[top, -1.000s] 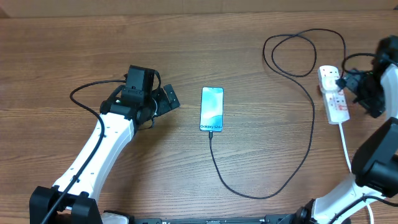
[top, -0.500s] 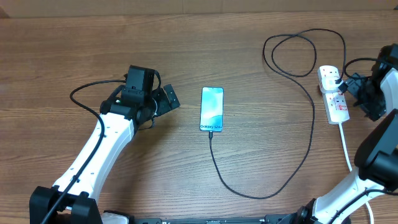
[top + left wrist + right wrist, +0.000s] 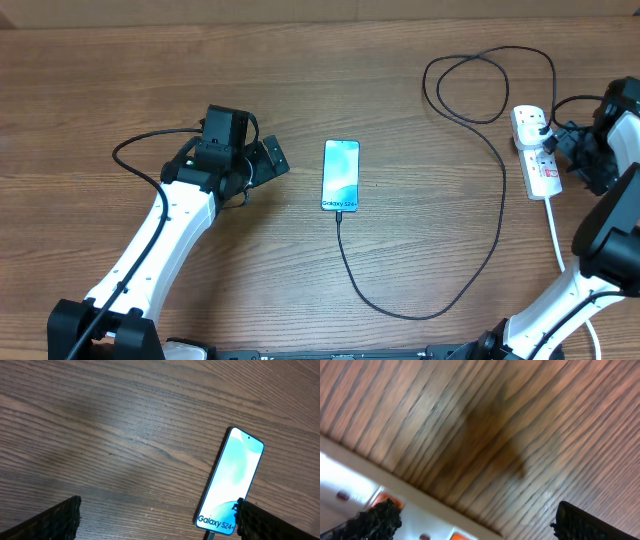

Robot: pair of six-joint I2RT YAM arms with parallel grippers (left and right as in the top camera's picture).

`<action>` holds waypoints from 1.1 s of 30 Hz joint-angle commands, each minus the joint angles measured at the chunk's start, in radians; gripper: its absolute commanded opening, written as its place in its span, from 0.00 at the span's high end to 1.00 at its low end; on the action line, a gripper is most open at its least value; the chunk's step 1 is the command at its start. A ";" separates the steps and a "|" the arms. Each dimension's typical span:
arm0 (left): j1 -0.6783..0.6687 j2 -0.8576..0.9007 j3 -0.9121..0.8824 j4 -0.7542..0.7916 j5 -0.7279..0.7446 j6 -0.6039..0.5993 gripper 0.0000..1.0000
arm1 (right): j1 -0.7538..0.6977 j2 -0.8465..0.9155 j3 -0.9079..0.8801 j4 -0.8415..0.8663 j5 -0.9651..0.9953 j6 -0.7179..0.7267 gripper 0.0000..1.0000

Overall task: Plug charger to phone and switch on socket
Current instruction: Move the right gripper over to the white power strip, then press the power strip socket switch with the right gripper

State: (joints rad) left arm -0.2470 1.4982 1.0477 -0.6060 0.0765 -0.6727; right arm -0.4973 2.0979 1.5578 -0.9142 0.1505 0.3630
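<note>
The phone (image 3: 341,176) lies flat mid-table, screen up, and also shows in the left wrist view as the phone (image 3: 231,480). The black charger cable (image 3: 497,200) runs from the phone's near end, curves right and loops back to a black plug (image 3: 541,127) on the white socket (image 3: 537,160). Its connector tip (image 3: 212,535) meets the phone's lower edge. My left gripper (image 3: 262,165) stands open just left of the phone, holding nothing. My right gripper (image 3: 572,150) hangs open beside the socket's right side. The socket (image 3: 350,497) with its red switches (image 3: 381,500) fills that view's lower left.
The socket's thick white cord (image 3: 556,235) trails toward the table's front right, beside the right arm. A black robot cable (image 3: 135,150) arcs left of the left arm. Bare wooden tabletop (image 3: 300,70) lies behind the phone.
My right gripper has moved lower, beside the socket's right side. The left arm, phone and cable have not moved.
</note>
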 commanded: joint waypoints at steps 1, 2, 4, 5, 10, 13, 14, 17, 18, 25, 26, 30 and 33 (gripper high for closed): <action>0.005 -0.006 0.002 0.001 -0.013 0.023 0.00 | -0.005 0.025 -0.008 0.019 -0.002 -0.002 0.00; 0.005 -0.006 0.002 0.001 -0.013 0.023 0.00 | -0.005 0.025 -0.008 0.027 -0.015 -0.002 0.00; 0.004 -0.006 0.002 0.001 -0.013 0.023 0.00 | -0.005 0.025 -0.008 0.032 -0.071 -0.005 0.00; 0.004 -0.006 0.002 0.001 -0.013 0.023 0.01 | -0.005 0.025 -0.008 0.032 -0.101 -0.011 0.00; 0.005 -0.006 0.002 0.001 -0.013 0.023 0.00 | 0.000 0.025 -0.008 0.032 -0.145 -0.029 0.00; 0.005 -0.006 0.002 0.000 -0.013 0.023 0.00 | 0.000 0.025 -0.008 0.027 -0.145 -0.032 0.00; 0.005 -0.006 0.002 0.001 -0.013 0.023 0.00 | 0.000 0.025 -0.008 0.024 -0.145 -0.032 0.00; 0.005 -0.006 0.002 0.000 -0.013 0.023 0.01 | 0.000 0.025 -0.008 0.010 -0.146 -0.032 0.00; 0.005 -0.006 0.002 0.000 -0.013 0.023 0.00 | 0.000 0.025 -0.008 0.003 -0.146 -0.032 0.00; 0.005 -0.006 0.002 0.001 -0.013 0.023 0.00 | 0.003 0.025 -0.008 -0.008 -0.161 -0.058 0.00; 0.005 -0.006 0.002 0.001 -0.013 0.023 0.00 | 0.004 0.025 -0.008 -0.008 -0.162 -0.058 0.00; 0.005 -0.006 0.002 0.000 -0.013 0.023 0.00 | 0.009 0.025 -0.008 -0.023 -0.164 -0.058 0.00; 0.005 -0.006 0.002 0.000 -0.013 0.023 0.00 | 0.013 0.025 -0.008 -0.035 -0.165 -0.058 0.00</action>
State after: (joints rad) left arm -0.2470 1.4982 1.0477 -0.6060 0.0765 -0.6727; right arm -0.5114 2.1052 1.5654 -0.9154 0.0513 0.3397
